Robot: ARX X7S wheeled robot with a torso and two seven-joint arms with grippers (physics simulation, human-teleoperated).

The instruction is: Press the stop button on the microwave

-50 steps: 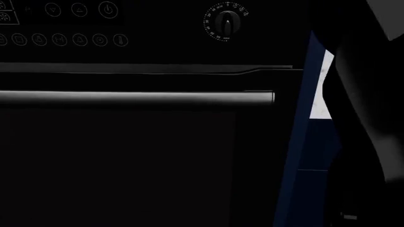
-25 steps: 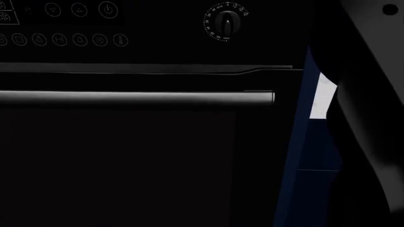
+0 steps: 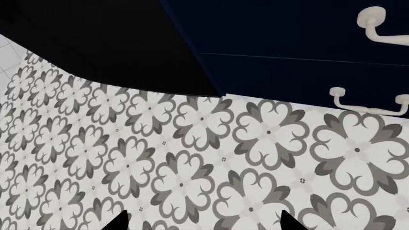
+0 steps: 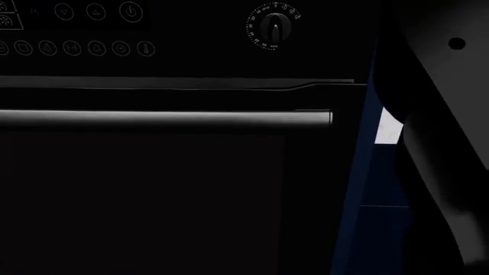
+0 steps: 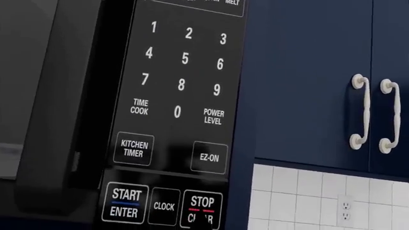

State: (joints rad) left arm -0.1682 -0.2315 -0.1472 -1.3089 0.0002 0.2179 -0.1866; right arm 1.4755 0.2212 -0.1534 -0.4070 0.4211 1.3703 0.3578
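Observation:
The microwave's black keypad (image 5: 182,86) fills the right wrist view. Its STOP/CLEAR button (image 5: 202,203) is at the lower right of the pad, beside CLOCK (image 5: 164,206) and START/ENTER (image 5: 125,202). My right gripper (image 5: 203,223) shows only as one narrow dark tip at the frame's edge, covering the middle letters of CLEAR; the jaws look shut together. My left gripper (image 3: 203,223) is open and empty, its two black fingertips (image 3: 118,223) over patterned floor tiles. The microwave is out of the head view, where my right arm (image 4: 439,126) is a dark shape at the right.
A black oven (image 4: 153,189) with a grey bar handle (image 4: 168,118) and a dial (image 4: 273,26) fills the head view. Navy cabinets with cream handles (image 5: 361,111) and white wall tiles (image 5: 307,196) lie beside the microwave. Navy drawers (image 3: 300,72) stand above the floor.
In the head view my right arm has shifted down and leftward, covering more of the white patch beside the navy cabinet edge. The oven has not moved.

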